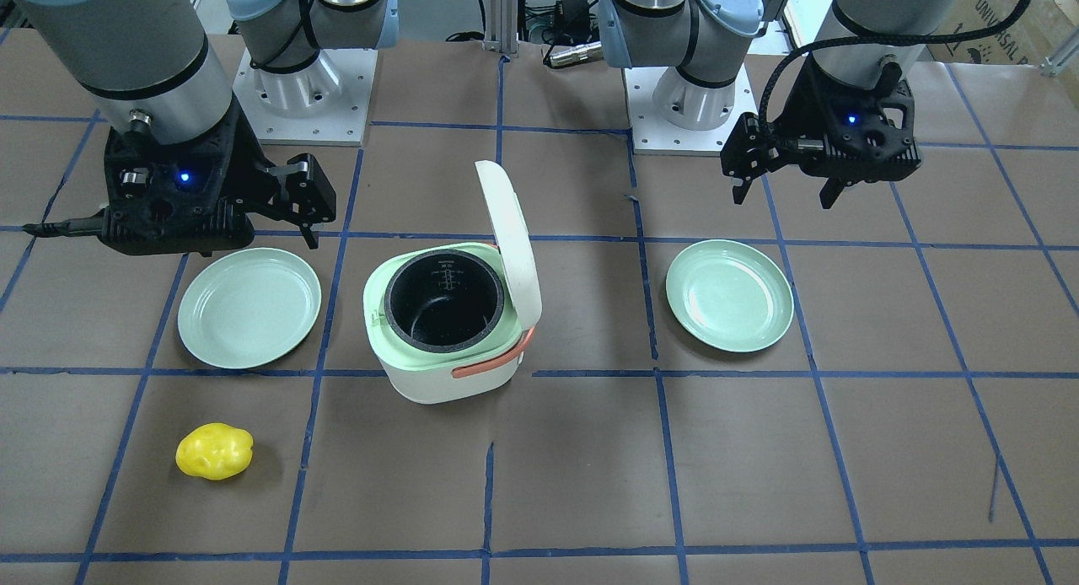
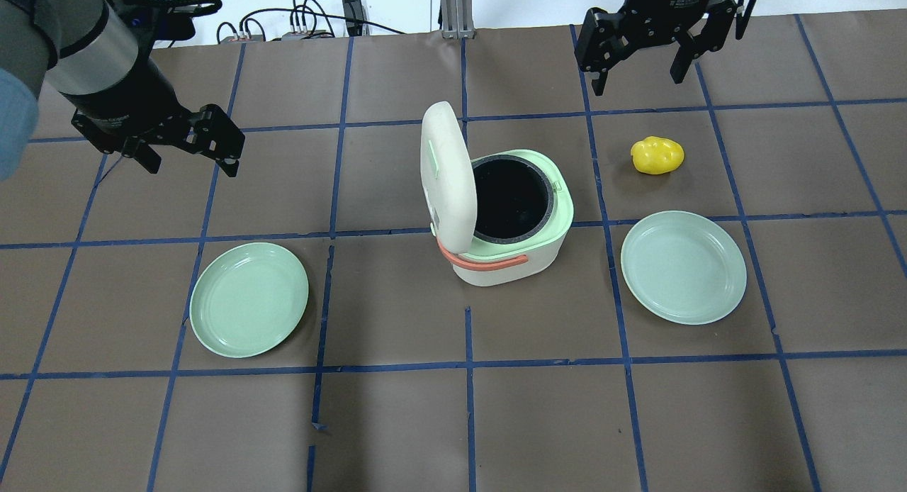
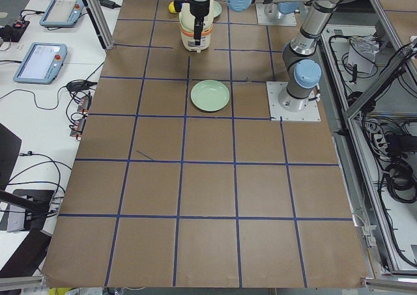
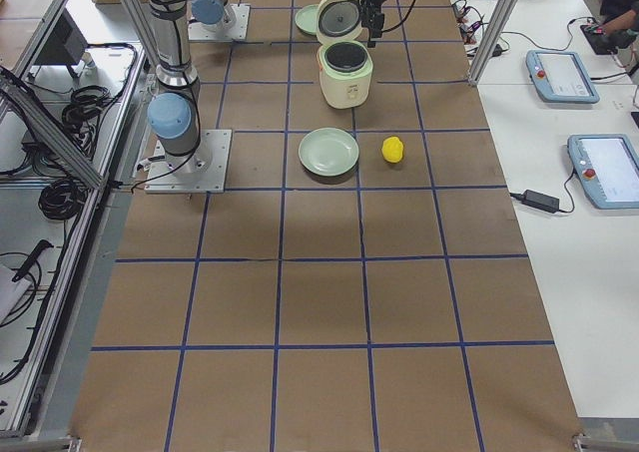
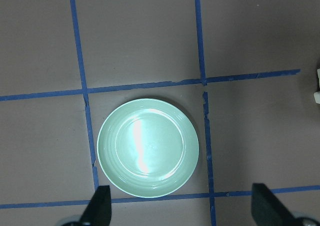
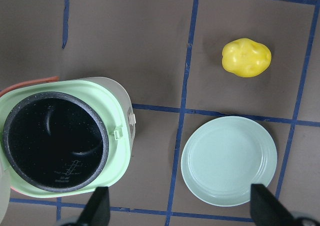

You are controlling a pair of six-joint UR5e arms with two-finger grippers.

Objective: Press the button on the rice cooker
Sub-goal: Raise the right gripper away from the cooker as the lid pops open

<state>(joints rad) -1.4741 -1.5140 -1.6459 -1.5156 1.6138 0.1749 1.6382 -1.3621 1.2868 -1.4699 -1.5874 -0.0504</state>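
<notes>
Where the table (image 2: 453, 421) is nearest the robot, two pale green plates lie flat, both empty. The left plate (image 2: 248, 299) and right plate (image 2: 683, 266) are well apart, one on each side of the rice cooker (image 2: 542, 254). Rice cooker sits mid-table between them: white body, green rim, orange handle (image 2: 482, 263) lying down on the lid's side. Its lid (image 2: 445, 176) stands open, about upright, on the cooker's side toward the robot's left. Black inner pot (image 2: 510, 201) sits in the cooker, empty. Button can't be made out.

Farther out, a yellow lumpy object (image 2: 657, 155) lies on the bare table beyond the right plate, near it but apart. The left pincer (image 2: 190, 162) hangs high above the table, about over the left plate, jaws spread wide, holding nothing. Right pincer (image 2: 638, 81) hangs high, about over the right plate, jaws also wide apart, holding nothing. Neither touches the cooker.
</notes>
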